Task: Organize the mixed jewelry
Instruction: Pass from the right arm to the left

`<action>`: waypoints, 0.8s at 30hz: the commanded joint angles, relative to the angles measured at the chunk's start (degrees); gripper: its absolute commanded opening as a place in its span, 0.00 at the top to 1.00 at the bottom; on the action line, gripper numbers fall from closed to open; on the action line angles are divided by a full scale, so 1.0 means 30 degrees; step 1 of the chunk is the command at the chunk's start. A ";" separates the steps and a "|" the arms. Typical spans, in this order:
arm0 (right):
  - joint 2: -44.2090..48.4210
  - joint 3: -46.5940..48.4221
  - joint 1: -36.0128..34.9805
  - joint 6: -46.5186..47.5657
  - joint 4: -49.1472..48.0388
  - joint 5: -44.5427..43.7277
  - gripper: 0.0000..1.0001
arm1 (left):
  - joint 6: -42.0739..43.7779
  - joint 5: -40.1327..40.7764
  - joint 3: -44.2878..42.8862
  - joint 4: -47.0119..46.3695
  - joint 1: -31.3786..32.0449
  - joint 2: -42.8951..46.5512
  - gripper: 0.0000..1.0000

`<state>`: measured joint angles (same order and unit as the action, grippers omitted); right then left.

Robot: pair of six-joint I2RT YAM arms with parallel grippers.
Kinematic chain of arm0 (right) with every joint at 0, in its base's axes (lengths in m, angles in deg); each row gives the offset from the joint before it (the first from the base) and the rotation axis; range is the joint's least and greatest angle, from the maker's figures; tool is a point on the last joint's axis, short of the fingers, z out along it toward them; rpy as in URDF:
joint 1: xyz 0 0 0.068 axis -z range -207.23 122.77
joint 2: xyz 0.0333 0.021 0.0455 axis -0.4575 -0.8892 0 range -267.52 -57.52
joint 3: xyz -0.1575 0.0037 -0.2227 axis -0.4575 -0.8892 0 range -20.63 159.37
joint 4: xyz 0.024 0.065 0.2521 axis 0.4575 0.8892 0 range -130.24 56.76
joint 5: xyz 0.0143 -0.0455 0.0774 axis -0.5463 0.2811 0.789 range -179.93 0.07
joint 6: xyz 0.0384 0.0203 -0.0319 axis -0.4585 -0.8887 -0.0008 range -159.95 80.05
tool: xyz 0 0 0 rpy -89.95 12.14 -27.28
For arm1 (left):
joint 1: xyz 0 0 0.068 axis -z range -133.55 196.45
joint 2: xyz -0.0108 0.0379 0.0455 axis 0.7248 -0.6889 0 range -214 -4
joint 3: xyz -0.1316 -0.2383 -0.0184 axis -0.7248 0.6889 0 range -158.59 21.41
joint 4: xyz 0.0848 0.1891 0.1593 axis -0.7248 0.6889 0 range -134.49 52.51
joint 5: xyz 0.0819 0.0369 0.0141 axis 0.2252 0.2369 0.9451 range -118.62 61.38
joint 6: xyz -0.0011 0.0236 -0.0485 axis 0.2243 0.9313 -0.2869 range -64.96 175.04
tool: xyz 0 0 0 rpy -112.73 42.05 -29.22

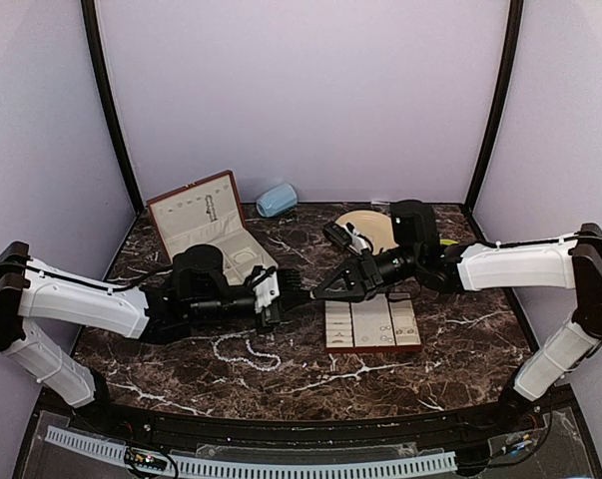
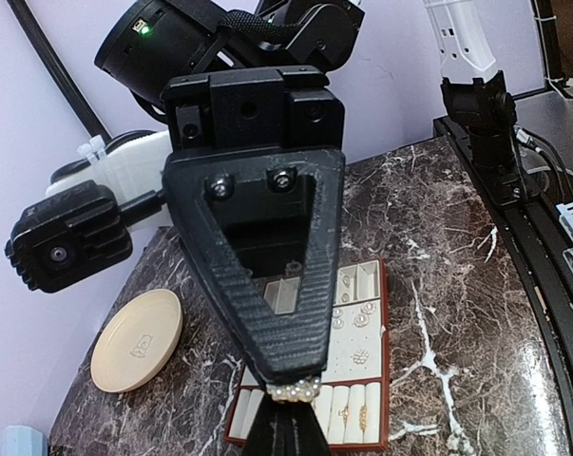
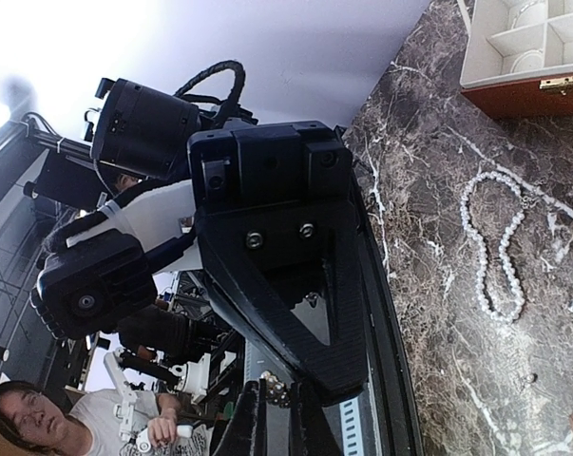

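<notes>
1. Dark marble table [image 1: 460, 349], lilac walls behind.
2. Left gripper [image 1: 299, 296] and right gripper [image 1: 320, 293] meet tip to tip above the table. Both are closed on one small sparkly piece [image 2: 296, 388].
3. Pearl strand [image 1: 249, 351] lies loose on the marble, left of the slotted tray [image 1: 372, 324], nearer than the open box [image 1: 196, 225].

No words, numbers or brand names can be read in any view. The cream plate [image 2: 159, 319] has a small mark at its middle, but it is too faint to make out.
</notes>
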<state>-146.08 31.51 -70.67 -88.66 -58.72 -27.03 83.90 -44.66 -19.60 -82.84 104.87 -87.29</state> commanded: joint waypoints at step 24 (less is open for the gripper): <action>0.2645 0.0786 -0.1153 0.6038 0.7531 -1.1259 0.52 | -1.2121 -0.1016 -0.0828 0.3397 -0.0166 -0.1657 1.00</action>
<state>-138.12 32.06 -70.95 -74.28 -39.68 -55.23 56.08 -44.00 -20.56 -74.43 105.04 -92.12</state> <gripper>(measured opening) 0.475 0.026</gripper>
